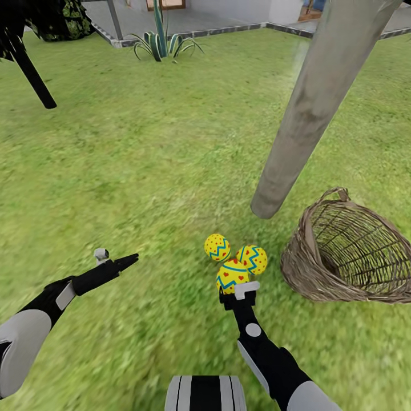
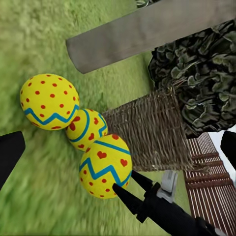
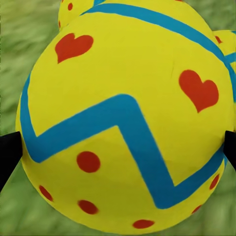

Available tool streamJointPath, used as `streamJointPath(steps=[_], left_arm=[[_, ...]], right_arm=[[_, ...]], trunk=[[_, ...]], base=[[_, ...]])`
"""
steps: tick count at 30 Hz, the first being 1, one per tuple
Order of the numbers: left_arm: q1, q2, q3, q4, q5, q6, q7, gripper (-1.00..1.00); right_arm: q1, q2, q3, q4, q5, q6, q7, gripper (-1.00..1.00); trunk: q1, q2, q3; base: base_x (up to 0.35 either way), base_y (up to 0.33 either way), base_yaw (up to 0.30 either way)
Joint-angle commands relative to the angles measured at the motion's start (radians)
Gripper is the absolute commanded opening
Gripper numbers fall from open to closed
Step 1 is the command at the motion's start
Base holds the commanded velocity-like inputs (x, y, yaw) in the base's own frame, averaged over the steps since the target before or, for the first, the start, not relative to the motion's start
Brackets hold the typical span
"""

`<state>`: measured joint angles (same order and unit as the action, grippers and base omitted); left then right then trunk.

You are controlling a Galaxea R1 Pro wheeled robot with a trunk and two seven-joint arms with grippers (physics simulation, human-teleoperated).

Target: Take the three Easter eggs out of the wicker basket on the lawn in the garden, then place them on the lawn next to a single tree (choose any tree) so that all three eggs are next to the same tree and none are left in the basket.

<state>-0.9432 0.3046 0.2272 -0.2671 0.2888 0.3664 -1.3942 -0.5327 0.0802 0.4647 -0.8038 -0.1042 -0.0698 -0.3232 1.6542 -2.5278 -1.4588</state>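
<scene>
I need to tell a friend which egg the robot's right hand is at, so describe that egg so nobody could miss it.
Find the pale tree trunk leaning over the grass, with the brown basket standing upright beside it. Three yellow eggs cluster at the trunk's foot. The one you want lies nearest the robot, at its right hand, and has red hearts above its blue zigzag.

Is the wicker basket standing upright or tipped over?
Standing upright: the wicker basket stands on its base on the lawn, its open mouth facing up.
</scene>
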Motion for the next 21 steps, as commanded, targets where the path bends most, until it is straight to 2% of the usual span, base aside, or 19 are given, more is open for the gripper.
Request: streamJointPath(steps=[1,6,21], left_arm=[[0.0,0.001,-0.002,0.0,0.005,0.015,-0.003,1.0],[0.0,0.002,-0.002,0.0,0.004,0.037,-0.002,1.0],[0.0,0.002,-0.002,0.0,0.004,0.04,-0.002,1.0]], right_arm=[[-0.001,-0.001,0.005,0.001,-0.011,-0.007,-0.006,-1.0],[-0.001,0.0,0.005,0.001,-0.012,-0.007,-0.005,-1.0],[-0.001,0.0,0.005,0.001,-0.012,-0.007,-0.005,-1.0]], trunk=[[0.0,0.0,-0.001],[0.0,0.0,-0.001],[0.007,-0.004,-0.059]], base=[[0.003,0.0,0.0],[0.0,0.0,0.0],[0.0,0.0,0.0]])
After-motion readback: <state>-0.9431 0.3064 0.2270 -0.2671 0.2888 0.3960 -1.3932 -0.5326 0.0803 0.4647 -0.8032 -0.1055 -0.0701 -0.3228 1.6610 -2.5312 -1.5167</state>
